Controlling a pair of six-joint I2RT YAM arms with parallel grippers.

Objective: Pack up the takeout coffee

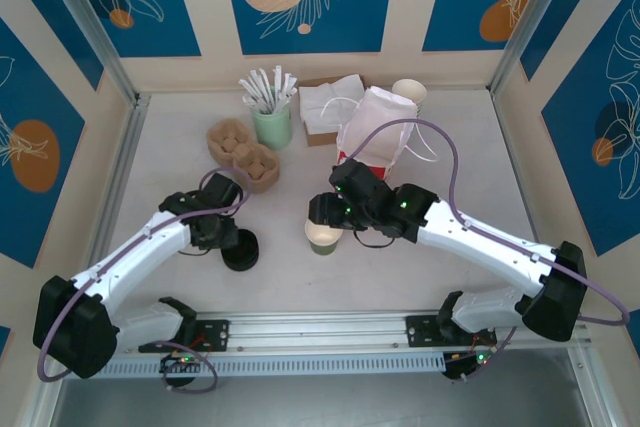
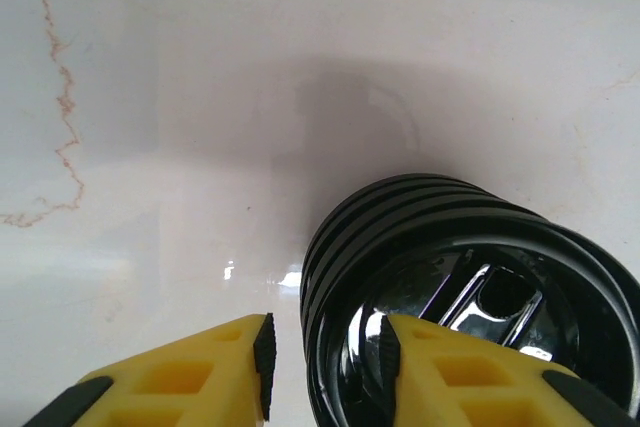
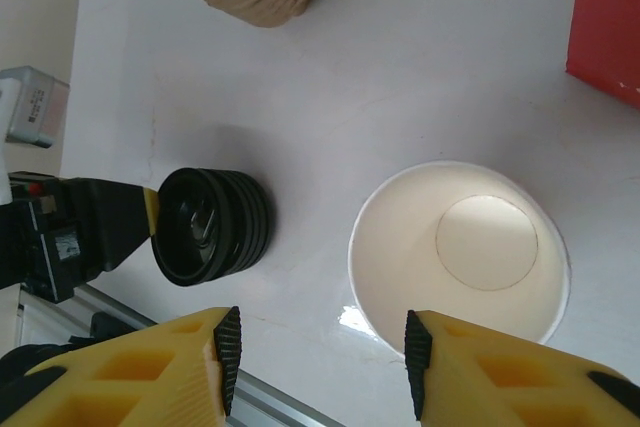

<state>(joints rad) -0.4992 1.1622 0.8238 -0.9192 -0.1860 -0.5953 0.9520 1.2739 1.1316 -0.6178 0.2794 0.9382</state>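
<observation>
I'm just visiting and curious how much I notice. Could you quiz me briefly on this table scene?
1. True or false: the cup between the arms has a lid on.
2. The left gripper has its fingers: A) both inside the stack of black lids, B) one inside its top lid and one outside, C) away from it.
3. Fill in: the straw holder is pale ____.
Key: 1 false; 2 B; 3 green.
</observation>
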